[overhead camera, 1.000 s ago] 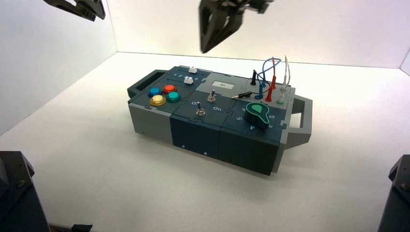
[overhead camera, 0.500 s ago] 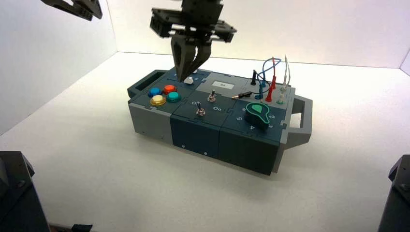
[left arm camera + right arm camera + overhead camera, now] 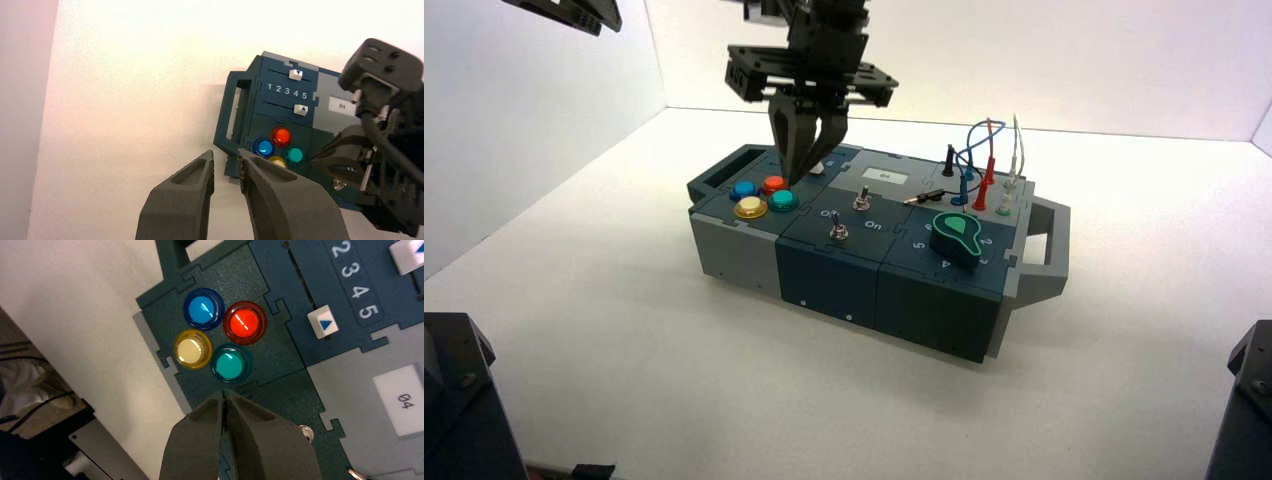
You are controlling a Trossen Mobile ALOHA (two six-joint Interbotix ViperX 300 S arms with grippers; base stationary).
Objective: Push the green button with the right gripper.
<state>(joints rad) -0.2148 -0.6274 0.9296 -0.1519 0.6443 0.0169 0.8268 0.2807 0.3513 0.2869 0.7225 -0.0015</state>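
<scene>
I see the green button [image 3: 230, 364] as glossy translucent plastic, like the blue button [image 3: 203, 309], red button [image 3: 244, 322] and yellow button [image 3: 192, 351]. The box [image 3: 280, 355] panel around them is matt, finely grained plastic. The right gripper [image 3: 223, 399] fingers look matt and slightly rough. The toggles [image 3: 861, 200] near the box's middle look like shiny metal.

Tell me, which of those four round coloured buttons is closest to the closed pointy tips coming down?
The green button. In the right wrist view it sits just ahead of the right end effector; the yellow button is beside it, red and blue lie farther off.
</scene>
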